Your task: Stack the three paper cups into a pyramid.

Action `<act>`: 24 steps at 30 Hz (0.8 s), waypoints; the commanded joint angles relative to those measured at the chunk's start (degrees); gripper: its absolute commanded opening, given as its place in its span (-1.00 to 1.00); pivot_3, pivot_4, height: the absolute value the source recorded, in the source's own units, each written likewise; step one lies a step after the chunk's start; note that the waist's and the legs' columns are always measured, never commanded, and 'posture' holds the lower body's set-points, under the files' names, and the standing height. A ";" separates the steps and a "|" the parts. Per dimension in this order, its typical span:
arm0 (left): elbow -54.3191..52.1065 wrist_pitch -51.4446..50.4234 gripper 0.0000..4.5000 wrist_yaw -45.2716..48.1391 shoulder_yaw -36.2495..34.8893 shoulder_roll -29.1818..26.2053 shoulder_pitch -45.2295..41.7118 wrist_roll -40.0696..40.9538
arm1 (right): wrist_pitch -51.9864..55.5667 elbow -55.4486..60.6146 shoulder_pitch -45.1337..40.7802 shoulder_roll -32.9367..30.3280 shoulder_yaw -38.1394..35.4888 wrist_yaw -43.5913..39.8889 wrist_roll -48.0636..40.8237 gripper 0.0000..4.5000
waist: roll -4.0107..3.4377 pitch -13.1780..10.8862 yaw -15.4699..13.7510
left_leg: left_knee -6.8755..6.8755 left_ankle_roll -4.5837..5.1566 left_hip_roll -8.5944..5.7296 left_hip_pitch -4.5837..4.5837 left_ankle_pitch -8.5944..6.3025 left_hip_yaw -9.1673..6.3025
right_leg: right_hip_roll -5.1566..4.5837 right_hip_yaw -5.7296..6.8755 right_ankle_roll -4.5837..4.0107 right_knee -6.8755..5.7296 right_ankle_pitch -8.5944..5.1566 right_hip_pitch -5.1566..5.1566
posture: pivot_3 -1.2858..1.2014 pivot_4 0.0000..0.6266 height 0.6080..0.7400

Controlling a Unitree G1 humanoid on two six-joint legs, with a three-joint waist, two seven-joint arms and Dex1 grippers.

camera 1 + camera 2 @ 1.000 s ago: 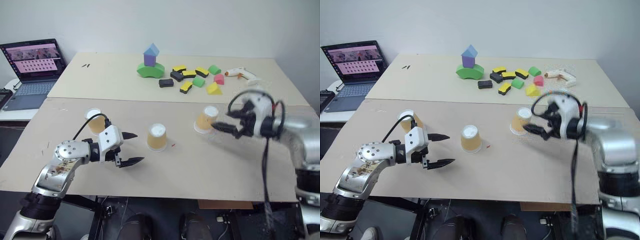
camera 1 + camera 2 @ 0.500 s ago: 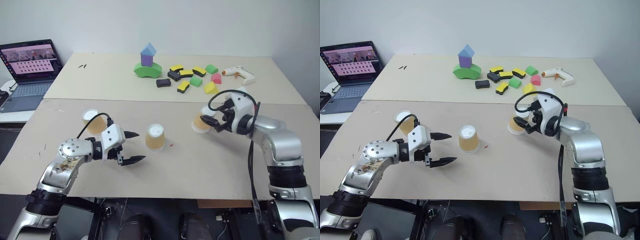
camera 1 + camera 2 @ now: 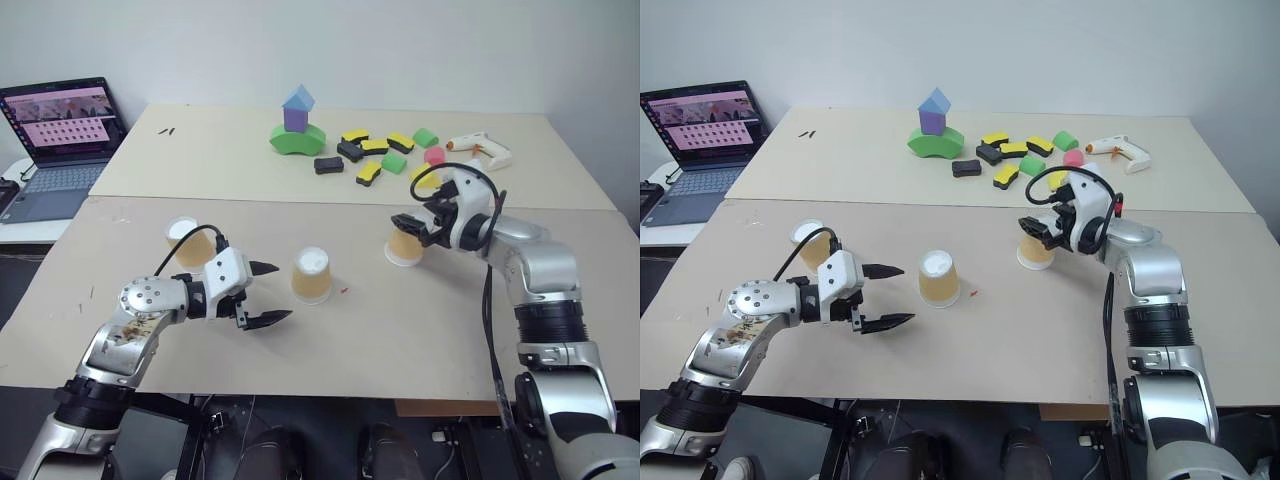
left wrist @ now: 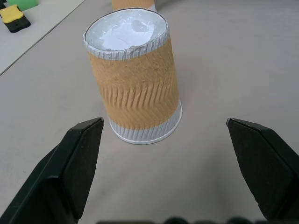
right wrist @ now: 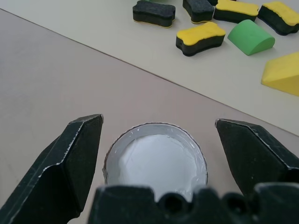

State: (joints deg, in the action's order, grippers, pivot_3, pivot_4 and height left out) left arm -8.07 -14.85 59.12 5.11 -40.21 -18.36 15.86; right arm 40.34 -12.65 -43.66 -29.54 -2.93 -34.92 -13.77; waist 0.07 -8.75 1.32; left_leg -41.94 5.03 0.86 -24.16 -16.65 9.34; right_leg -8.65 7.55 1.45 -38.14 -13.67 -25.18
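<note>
Cups all upside down on table [image 3: 470,330], unstacked: left cup [image 3: 187,241] mid-left of frame, middle cup [image 3: 312,275] center, right cup [image 3: 404,246] right of center. Left gripper [image 3: 263,294] wide, empty, just left of middle cup. Right gripper [image 5: 154,140] wide, fingers straddling right cup's top, not gripping.

Two robot arms in silver-grey metal shells with black joint rings. The left arm's shell looks scuffed, with brownish marks near the elbow. Each wrist ends in a white block carrying a gripper: left gripper [image 3: 262,294], right gripper [image 3: 408,226]. Each has two black, pointed, wedge-shaped fingers [image 4: 80,164] with a matte, slightly speckled surface. A black cable loops above each wrist, and another runs down behind the right forearm
</note>
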 commanded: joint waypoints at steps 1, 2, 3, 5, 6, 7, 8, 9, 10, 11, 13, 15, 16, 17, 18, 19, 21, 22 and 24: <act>-2.22 0.21 1.00 -0.38 -1.29 -0.31 -0.16 0.46 | -2.06 0.54 -0.99 -0.64 -0.99 -0.50 -0.31 1.00 | 0.00 0.00 0.05 | 0.00 0.00 0.00 0.00 0.00 0.00 | 0.00 0.00 0.00 0.00 0.00 0.00 | 0.03 -0.52 0.25; -2.43 -0.02 1.00 -0.42 -1.37 -0.39 -0.14 0.57 | -2.26 0.24 -0.78 -0.64 -0.99 -0.44 -0.19 1.00 | 0.00 0.00 0.05 | 0.00 0.00 0.00 0.00 0.00 0.00 | 0.00 0.00 0.00 -0.01 0.00 0.00 | 0.03 -0.52 0.25; -2.57 -0.18 1.00 -0.46 -1.43 -0.45 -0.12 0.64 | -2.43 0.03 -0.64 -0.64 -0.98 -0.40 -0.11 1.00 | 0.00 0.00 0.06 | 0.00 0.00 0.00 0.00 0.00 0.00 | 0.00 0.00 0.00 -0.01 0.00 0.00 | 0.03 -0.52 0.25; -2.77 -0.45 1.00 -0.57 -1.52 -0.53 -0.15 0.65 | -2.69 -0.20 -0.04 -0.47 -0.81 -0.44 -0.05 1.00 | 0.00 0.00 0.06 | 0.00 0.00 0.00 0.00 0.00 0.00 | 0.00 0.00 0.00 -0.01 0.00 0.00 | 0.03 -0.52 0.25; -2.90 -0.66 1.00 -0.61 -1.53 -0.56 -0.22 0.65 | -2.85 -0.27 0.44 -0.31 -0.60 -0.53 -0.02 1.00 | 0.00 0.00 0.04 | 0.00 0.00 0.00 0.00 0.00 0.00 | 0.00 0.00 0.00 -0.01 0.00 0.00 | 0.03 -0.52 0.25; -3.02 -0.86 1.00 -0.66 -1.63 -0.61 -0.26 0.72 | -2.86 -0.36 0.76 -0.13 -0.55 -0.53 -0.10 1.00 | 0.00 0.00 0.02 | 0.00 0.00 0.00 0.00 0.00 0.00 | 0.00 0.00 0.00 0.00 0.00 0.00 | 0.03 -0.52 0.25; -3.14 -1.05 1.00 -0.68 -1.71 -0.65 -0.31 0.80 | -2.93 -0.74 0.96 0.03 -0.60 -0.39 -0.10 1.00 | 0.00 0.00 -0.01 | 0.00 0.00 0.00 0.00 0.00 0.00 | 0.00 0.01 0.00 0.00 0.00 0.00 | 0.03 -0.52 0.25; -3.20 -1.13 1.00 -0.69 -1.76 -0.71 -0.31 0.80 | -3.02 -1.07 1.07 0.16 -0.69 -0.26 -0.13 1.00 | 0.00 0.00 -0.02 | 0.00 0.00 0.00 0.00 0.00 -0.01 | 0.00 0.01 0.00 0.00 0.00 0.00 | 0.03 -0.52 0.25; -3.25 -1.21 1.00 -0.72 -1.80 -0.72 -0.32 0.79 | -3.09 -1.27 1.15 0.25 -0.76 -0.17 -0.17 1.00 | 0.00 0.00 -0.01 | 0.00 0.00 0.00 0.00 0.00 0.00 | 0.00 0.01 0.00 0.00 0.00 0.01 | 0.03 -0.52 0.25; -3.30 -1.33 1.00 -0.75 -1.81 -0.72 -0.36 0.78 | -3.01 -1.26 1.33 0.32 -0.71 -0.23 -0.24 1.00 | 0.00 0.00 0.03 | 0.00 0.00 0.00 0.00 0.00 0.00 | 0.00 0.00 0.00 0.00 0.00 0.01 | 0.03 -0.52 0.25; -3.49 -1.67 1.00 -0.82 -1.88 -0.66 -0.48 0.85 | -2.90 -1.00 1.81 0.51 -0.68 -0.28 -0.34 1.00 | 0.00 0.00 0.08 | -0.01 0.00 0.00 0.00 0.00 0.00 | 0.00 0.00 0.00 -0.02 0.00 0.01 | 0.03 -0.52 0.25; -3.68 -1.86 1.00 -0.85 -1.87 -0.65 -0.54 0.85 | -3.01 -0.69 2.31 0.59 -0.72 -0.31 -0.37 1.00 | 0.00 0.00 0.09 | -0.01 0.00 0.00 0.01 0.00 0.00 | 0.00 0.00 0.00 -0.03 0.00 0.00 | 0.03 -0.52 0.25; -3.78 -1.96 1.00 -0.85 -1.89 -0.65 -0.52 0.91 | -2.99 -0.58 2.44 0.58 -0.87 -0.26 -0.44 1.00 | 0.00 0.00 0.08 | 0.00 0.00 0.00 0.01 0.00 0.00 | 0.00 0.00 0.00 -0.02 0.00 0.00 | 0.03 -0.52 0.25; -3.83 -2.01 1.00 -0.83 -1.89 -0.66 -0.49 0.94 | -3.00 -0.51 2.47 0.52 -0.96 -0.21 -0.44 1.00 | 0.00 0.00 0.07 | 0.00 0.00 0.00 0.01 0.00 0.00 | 0.00 0.00 0.00 -0.01 0.00 0.00 | 0.03 -0.52 0.25; -3.84 -2.01 1.00 -0.82 -1.88 -0.67 -0.50 0.92 | -3.00 -0.53 2.42 0.51 -1.17 -0.07 -0.50 1.00 | 0.00 0.00 0.06 | 0.00 0.00 0.00 0.00 0.00 0.00 | 0.00 0.00 0.00 -0.01 0.00 0.00 | 0.03 -0.52 0.25; -3.87 -2.02 1.00 -0.80 -1.91 -0.70 -0.47 0.91 | -2.97 -0.49 2.39 0.51 -1.30 0.05 -0.54 1.00 | 0.00 0.00 0.06 | 0.00 0.00 0.00 0.00 0.00 0.00 | 0.00 0.00 0.00 -0.01 0.00 0.00 | 0.03 -0.52 0.25; -3.68 -1.96 1.00 -0.83 -1.89 -0.62 -0.56 0.80 | -3.26 -0.50 2.14 0.43 -1.51 0.36 -0.43 1.00 | 0.00 0.00 0.08 | -0.01 0.00 0.00 0.00 0.00 0.00 | 0.00 0.00 0.00 -0.01 0.00 0.00 | 0.03 -0.52 0.25; -3.52 -1.81 1.00 -0.90 -1.89 -0.56 -0.61 0.67 | -3.30 -0.49 2.02 0.40 -1.55 0.50 -0.38 1.00 | 0.00 0.00 0.09 | -0.01 0.00 0.00 0.01 0.00 0.00 | 0.00 0.00 0.00 -0.01 0.00 0.01 | 0.03 -0.52 0.25; -3.36 -1.70 1.00 -0.99 -1.89 -0.46 -0.70 0.58 | -3.16 -0.23 1.75 0.34 -1.60 0.54 -0.46 1.00 | 0.00 0.00 0.09 | -0.01 0.00 0.00 0.01 0.00 0.00 | 0.00 0.00 0.00 -0.02 0.00 0.00 | 0.03 -0.52 0.25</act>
State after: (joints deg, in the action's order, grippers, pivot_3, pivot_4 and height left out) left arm -10.15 -17.10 58.42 4.66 -40.38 -18.17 15.91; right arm 38.93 -15.09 -40.80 -28.78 -2.99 -34.61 -13.74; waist 0.07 -8.75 1.41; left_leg -41.95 5.03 0.86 -24.15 -16.65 9.34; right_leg -8.65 7.54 1.45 -38.16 -13.67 -25.18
